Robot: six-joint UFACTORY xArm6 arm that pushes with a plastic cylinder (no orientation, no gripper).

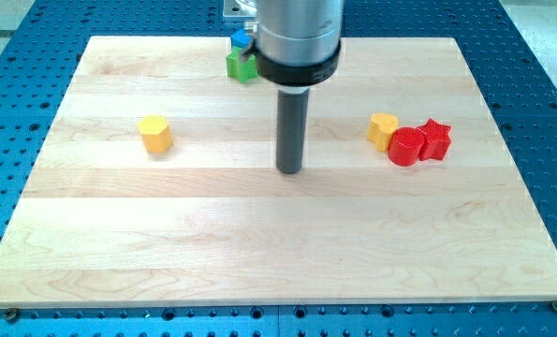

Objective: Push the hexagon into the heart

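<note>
A yellow hexagon block (154,134) sits on the wooden board (259,253) at the view's left. A yellow heart block (382,129) sits at the view's right, touching a red round block (407,147). My tip (289,171) rests on the board near the middle, between the two yellow blocks. It is well to the right of the hexagon and to the left of the heart, touching neither.
A red star-like block (435,139) sits against the red round block on its right. A green block (241,65) and a blue block (240,39) lie near the board's top edge, partly hidden behind the arm. Blue perforated table surrounds the board.
</note>
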